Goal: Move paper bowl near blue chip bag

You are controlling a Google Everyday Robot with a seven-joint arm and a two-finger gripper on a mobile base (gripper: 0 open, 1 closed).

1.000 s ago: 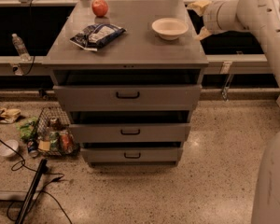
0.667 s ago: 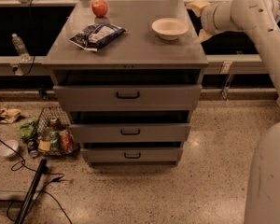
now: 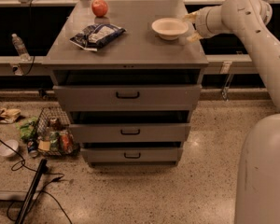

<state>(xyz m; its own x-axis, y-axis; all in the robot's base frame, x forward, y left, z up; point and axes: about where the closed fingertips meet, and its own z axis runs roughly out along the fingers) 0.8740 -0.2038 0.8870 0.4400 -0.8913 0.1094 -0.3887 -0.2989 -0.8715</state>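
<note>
The paper bowl [image 3: 170, 28] is cream-white and sits upright on the right rear part of the grey cabinet top [image 3: 130, 50]. The blue chip bag [image 3: 97, 35] lies flat on the left part of the top, well apart from the bowl. My gripper [image 3: 192, 27] is just to the right of the bowl at the cabinet's right edge. It is open and empty, with one yellowish fingertip [image 3: 190, 17] behind and one in front. It does not touch the bowl.
A red apple [image 3: 99, 7] stands at the back left of the top. The cabinet has three drawers [image 3: 128, 96], slightly pulled out. On the floor at the left are a wire basket of litter [image 3: 53, 136], a small white bowl [image 3: 8, 149] and cables.
My gripper has moved a little left and down, closer to the bowl's right side. The bowl, bag and apple have not moved.
</note>
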